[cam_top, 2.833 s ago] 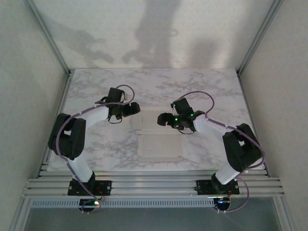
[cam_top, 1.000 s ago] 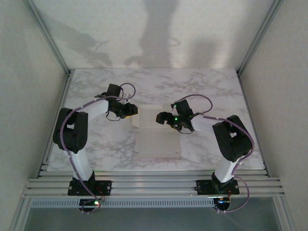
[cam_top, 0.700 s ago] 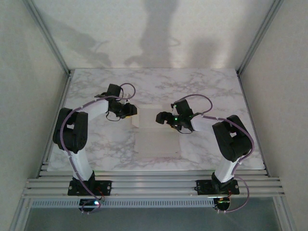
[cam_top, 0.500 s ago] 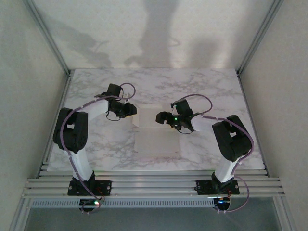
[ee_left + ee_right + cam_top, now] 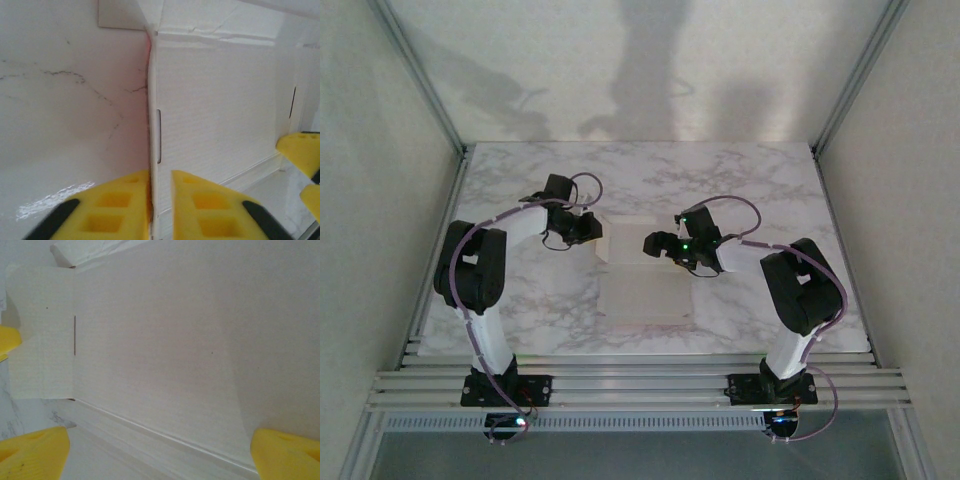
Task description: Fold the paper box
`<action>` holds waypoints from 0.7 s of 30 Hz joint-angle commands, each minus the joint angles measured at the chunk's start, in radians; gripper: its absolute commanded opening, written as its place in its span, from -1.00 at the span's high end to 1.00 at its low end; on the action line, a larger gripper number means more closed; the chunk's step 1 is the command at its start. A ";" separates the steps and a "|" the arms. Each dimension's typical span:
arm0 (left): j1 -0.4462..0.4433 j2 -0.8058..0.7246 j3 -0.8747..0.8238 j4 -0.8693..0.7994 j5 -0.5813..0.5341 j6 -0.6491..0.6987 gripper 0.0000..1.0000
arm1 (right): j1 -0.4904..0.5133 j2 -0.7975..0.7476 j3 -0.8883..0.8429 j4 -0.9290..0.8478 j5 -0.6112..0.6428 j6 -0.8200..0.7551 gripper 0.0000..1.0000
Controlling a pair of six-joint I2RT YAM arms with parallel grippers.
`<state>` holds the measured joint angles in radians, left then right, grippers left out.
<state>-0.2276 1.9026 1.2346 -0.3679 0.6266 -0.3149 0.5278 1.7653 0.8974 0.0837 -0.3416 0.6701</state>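
Closure of the left gripper is the change at this moment: its jaws have drawn together from a wide-spread stance and now pinch the left side wall of the paper box. In the left wrist view, the yellow fingers sit pressed on either face of the thin upright panel, with a pink tint showing along the outer edge. The right gripper hovers over the far part of the box with its jaws spread wide; its fingers bracket the white inner face without touching it.

The box lies at the centre of the marble table, between the two arms, white face up.

Judged effect on the task: the left wall is now secured, so it can be held upright or creased while the right arm works an adjoining panel.

Compared with the earliest frame, the sheet lay flat and untouched, and both grippers stood apart from it. The left wall is now raised and gripped.
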 commanded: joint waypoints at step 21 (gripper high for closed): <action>-0.082 -0.054 0.224 -0.066 0.094 0.478 0.96 | -0.055 -0.372 0.288 -0.647 0.111 -0.486 -0.90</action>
<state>-0.3164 1.8801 1.4258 -0.3939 0.6640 0.0334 0.4801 1.4151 1.0752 -0.3653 -0.2729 0.3462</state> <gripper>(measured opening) 0.057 0.952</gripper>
